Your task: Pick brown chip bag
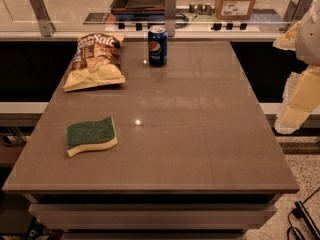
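The brown chip bag point(95, 61) lies flat at the back left of the grey table point(200, 134), brown top with white script toward the back and pale yellow bottom edge toward the front. My gripper point(296, 101) hangs at the right edge of the view, beyond the table's right side and far from the bag. It holds nothing that I can see.
A blue Pepsi can point(157, 45) stands upright at the back centre, just right of the bag. A green-and-yellow sponge point(92, 135) lies front left. Behind the table runs a glass rail with a counter and a cardboard box point(236, 0).
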`<state>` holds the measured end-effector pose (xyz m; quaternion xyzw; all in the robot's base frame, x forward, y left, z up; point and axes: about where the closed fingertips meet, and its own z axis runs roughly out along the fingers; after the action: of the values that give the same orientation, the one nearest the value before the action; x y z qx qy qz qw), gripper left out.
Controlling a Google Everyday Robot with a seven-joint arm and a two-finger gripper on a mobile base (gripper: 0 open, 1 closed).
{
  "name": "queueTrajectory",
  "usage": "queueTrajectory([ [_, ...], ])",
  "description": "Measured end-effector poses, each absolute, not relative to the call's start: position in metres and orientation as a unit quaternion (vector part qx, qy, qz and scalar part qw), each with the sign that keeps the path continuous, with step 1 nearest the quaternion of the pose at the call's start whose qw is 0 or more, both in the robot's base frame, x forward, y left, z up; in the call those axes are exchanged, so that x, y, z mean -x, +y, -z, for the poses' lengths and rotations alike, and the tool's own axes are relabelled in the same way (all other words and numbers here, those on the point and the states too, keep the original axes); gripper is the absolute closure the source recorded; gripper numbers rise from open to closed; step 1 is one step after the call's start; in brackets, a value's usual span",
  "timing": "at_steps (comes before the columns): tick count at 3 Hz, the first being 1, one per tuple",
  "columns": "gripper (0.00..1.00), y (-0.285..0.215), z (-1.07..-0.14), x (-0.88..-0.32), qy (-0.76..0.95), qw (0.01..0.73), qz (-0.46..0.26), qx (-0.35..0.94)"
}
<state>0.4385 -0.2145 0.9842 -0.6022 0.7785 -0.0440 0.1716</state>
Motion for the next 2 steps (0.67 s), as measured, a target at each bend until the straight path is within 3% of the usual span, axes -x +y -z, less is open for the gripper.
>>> queueTrajectory([
  [2, 0.00, -0.203, -0.995, -0.443, 0.753, 0.196, 0.064, 0.625],
])
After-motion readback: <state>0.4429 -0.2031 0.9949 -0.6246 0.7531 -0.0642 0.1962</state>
